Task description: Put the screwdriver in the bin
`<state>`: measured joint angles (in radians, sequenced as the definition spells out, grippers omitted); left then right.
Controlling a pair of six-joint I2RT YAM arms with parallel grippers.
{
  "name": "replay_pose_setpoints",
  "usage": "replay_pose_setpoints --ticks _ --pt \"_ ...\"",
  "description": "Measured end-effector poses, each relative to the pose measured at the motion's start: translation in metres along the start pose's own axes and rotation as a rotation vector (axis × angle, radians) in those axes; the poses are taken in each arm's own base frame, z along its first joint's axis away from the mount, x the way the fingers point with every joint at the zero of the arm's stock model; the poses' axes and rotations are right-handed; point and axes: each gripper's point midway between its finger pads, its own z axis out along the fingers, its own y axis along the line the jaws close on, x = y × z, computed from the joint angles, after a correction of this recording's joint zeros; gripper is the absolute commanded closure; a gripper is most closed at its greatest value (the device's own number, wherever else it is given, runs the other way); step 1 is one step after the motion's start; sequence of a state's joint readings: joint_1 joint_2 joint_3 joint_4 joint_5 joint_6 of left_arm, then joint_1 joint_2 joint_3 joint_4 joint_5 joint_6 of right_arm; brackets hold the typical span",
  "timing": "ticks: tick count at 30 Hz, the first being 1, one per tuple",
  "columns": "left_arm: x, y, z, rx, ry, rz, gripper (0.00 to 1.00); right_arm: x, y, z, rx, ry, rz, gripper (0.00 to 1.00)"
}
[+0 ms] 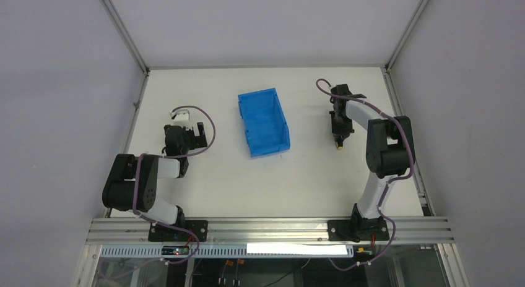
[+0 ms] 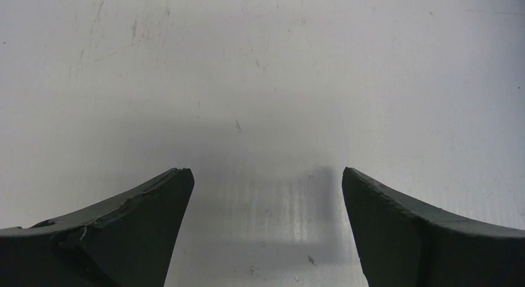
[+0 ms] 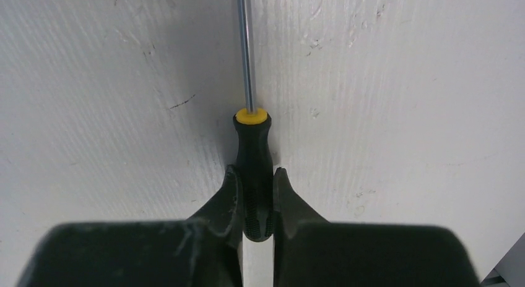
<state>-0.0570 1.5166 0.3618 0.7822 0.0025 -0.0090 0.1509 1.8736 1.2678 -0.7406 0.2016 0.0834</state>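
The blue bin (image 1: 264,123) stands open-topped in the middle of the table. My right gripper (image 1: 338,137) is to the right of the bin, pointing toward the near edge. In the right wrist view it (image 3: 255,173) is shut on the black handle of the screwdriver (image 3: 252,145). The yellow collar and thin metal shaft stick out ahead of the fingertips, low over the white table. Only the yellow collar of the screwdriver (image 1: 340,146) shows in the top view. My left gripper (image 1: 200,137) is left of the bin, and in the left wrist view it (image 2: 266,175) is open and empty over bare table.
The white table (image 1: 309,175) is framed by aluminium rails (image 1: 272,228) at the near edge and grey walls on the other sides. The right arm's elbow (image 1: 389,148) stands near the right edge.
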Motion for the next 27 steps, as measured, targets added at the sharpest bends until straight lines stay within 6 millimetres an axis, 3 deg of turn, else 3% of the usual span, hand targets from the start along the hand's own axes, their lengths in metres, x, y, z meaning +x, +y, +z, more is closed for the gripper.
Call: replay_pose_setpoints --ticks 5,8,11,16,21,24,27 --pt "0.0 0.0 0.0 0.0 0.0 0.0 0.0 0.001 0.003 -0.004 -0.017 0.011 -0.012 1.0" --pt "0.0 0.0 0.0 0.0 0.0 0.0 0.0 -0.002 0.005 -0.021 -0.021 0.01 -0.028 1.0" --pt "0.0 0.0 0.0 0.0 0.0 0.0 0.0 -0.017 0.008 -0.049 -0.022 -0.033 -0.042 1.0" --pt "0.0 0.0 0.0 0.0 0.0 0.0 0.0 -0.052 0.015 -0.114 -0.024 -0.159 -0.06 1.0" --pt "0.0 0.0 0.0 0.0 0.0 0.0 0.0 -0.069 0.024 -0.165 -0.032 -0.231 -0.073 1.0" --pt "0.0 0.0 0.0 0.0 0.0 0.0 0.0 -0.078 0.036 -0.2 -0.043 -0.288 -0.09 1.0" --pt "0.0 0.0 0.0 0.0 0.0 0.0 0.0 -0.088 0.064 -0.232 -0.07 -0.357 -0.138 1.0"
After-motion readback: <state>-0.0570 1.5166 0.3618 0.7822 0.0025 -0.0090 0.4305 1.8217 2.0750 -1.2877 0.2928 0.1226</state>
